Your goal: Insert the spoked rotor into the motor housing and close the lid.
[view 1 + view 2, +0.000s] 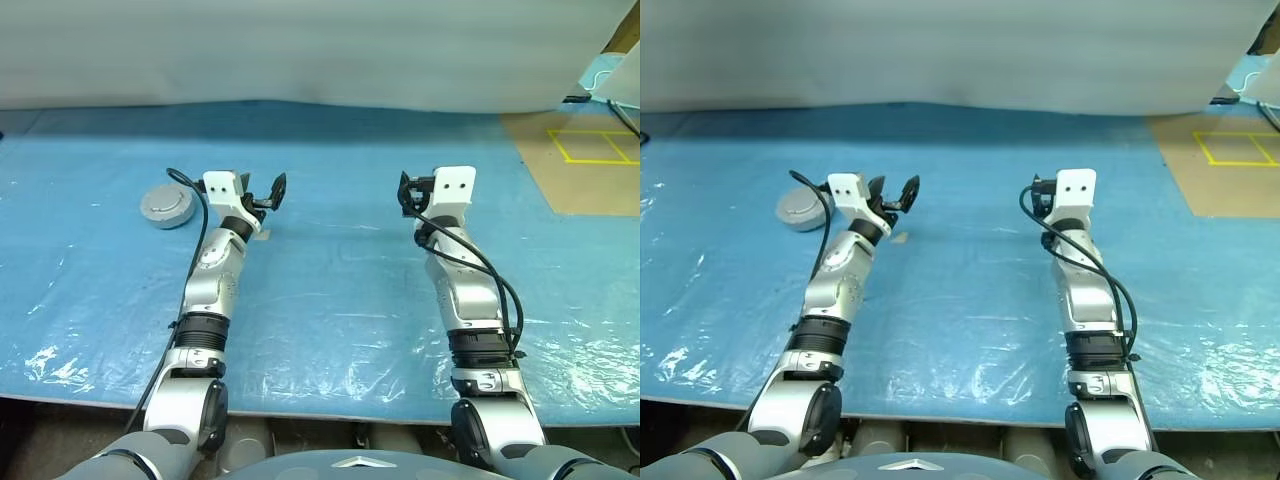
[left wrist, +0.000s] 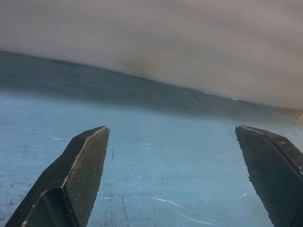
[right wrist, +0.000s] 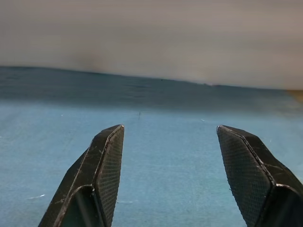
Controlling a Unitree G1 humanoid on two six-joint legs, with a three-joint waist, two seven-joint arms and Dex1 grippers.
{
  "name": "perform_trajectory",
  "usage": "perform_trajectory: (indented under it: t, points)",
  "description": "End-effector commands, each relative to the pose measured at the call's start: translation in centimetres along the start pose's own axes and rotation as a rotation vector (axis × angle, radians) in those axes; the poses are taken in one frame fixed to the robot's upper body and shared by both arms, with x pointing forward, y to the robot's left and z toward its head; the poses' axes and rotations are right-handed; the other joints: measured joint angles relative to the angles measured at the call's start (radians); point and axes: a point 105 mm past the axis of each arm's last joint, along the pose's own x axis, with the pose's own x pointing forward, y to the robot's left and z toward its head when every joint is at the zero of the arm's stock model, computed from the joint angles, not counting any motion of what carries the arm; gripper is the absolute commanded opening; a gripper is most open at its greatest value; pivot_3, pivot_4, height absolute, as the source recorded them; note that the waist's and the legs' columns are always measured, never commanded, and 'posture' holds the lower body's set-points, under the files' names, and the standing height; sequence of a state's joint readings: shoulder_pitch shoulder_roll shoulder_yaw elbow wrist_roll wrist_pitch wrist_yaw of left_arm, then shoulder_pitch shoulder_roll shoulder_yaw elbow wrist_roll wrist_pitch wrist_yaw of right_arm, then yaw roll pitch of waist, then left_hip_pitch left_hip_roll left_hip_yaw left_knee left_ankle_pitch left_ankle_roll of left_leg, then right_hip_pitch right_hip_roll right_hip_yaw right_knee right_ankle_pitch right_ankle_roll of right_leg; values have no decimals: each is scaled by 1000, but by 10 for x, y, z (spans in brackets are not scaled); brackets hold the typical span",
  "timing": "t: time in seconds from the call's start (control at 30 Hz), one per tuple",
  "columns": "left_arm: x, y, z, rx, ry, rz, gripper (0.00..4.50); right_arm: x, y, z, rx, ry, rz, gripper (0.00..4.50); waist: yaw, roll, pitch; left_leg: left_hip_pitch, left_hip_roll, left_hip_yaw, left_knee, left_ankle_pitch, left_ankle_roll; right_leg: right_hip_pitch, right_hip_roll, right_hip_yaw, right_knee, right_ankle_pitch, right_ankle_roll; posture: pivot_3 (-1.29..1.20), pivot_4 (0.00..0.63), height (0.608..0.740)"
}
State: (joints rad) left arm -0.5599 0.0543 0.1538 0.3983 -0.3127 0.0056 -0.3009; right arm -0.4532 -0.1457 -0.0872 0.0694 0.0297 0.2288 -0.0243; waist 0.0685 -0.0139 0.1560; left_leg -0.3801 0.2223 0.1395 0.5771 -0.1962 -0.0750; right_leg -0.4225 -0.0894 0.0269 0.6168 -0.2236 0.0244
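Observation:
The motor housing (image 1: 166, 207) lies on the blue sheet at the far left, a short round silver can. The lid (image 1: 800, 209) rests shut on top of it, smooth pale face up. The spoked rotor is hidden or out of view. My left gripper (image 1: 262, 192) hovers open just right of the housing, apart from it, with nothing between its fingers (image 2: 90, 156). My right gripper (image 3: 170, 127) is held over the middle right of the table, open and empty, pointing toward the far edge.
Blue plastic sheeting (image 1: 330, 290) covers the table. A pale wall (image 1: 300, 50) stands along the far edge. A brown board with yellow tape lines (image 1: 590, 150) lies at the back right. A small tan scrap (image 1: 260, 235) sits by the left forearm.

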Motion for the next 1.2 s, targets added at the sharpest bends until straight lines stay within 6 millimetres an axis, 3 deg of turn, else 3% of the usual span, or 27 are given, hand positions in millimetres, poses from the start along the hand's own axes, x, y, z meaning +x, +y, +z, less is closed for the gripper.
perform_trajectory:
  t: [0.03, 0.27, 0.37, 0.5, 0.83, 0.93, 1.1, 1.2]
  points:
    - [5, 1, 13, 7, -43, -1, 4480, -1, 0, 18, -4, -67, -1, 3253, 0, 0, 0, 0, 0, 0, 0, 0, 0, 0, 0, 0, 0, 0, 0, 0, 150, 740]
    - [9, 10, 21, 25, -46, 14, 4480, -4, -5, 13, 4, -56, -42, 3253, 0, 0, 0, 0, 0, 0, 0, 0, 0, 0, 0, 0, 0, 0, 0, 0, 150, 740]
    - [13, 1, 24, 43, -57, -34, 4480, -4, -5, 13, -10, -60, -34, 3253, 1, 0, 0, 0, 0, 0, 0, 0, 0, 0, 0, 0, 0, 0, 0, 0, 150, 740]
    - [11, 7, 23, 34, -60, 2, 4480, -7, -11, 5, 0, -36, -72, 3253, 1, 0, 0, 0, 0, 0, 0, 0, 0, 0, 0, 0, 0, 0, 0, 0, 150, 740]
    - [15, 0, 24, 16, -68, -1, 4480, 2, -8, 19, -19, -70, -43, 3253, 0, 0, 0, 0, 0, 0, 0, 0, 0, 0, 0, 0, 0, 0, 0, 0, 150, 740]
    - [14, -5, 23, 39, -70, -27, 4480, 2, -13, 11, -25, -42, -58, 3253, 1, 0, 0, 0, 0, 0, 0, 0, 0, 0, 0, 0, 0, 0, 0, 0, 150, 740]
    - [11, 3, 23, 40, -59, 5, 4480, 1, -11, 13, -19, -49, -60, 3253, 1, 0, 0, 0, 0, 0, 0, 0, 0, 0, 0, 0, 0, 0, 0, 0, 150, 740]
    - [7, 9, 22, 52, -53, 31, 4480, -4, -9, 2, -13, -16, -64, 3253, 0, 0, 0, 0, 0, 0, 0, 0, 0, 0, 0, 0, 0, 0, 0, 0, 150, 740]
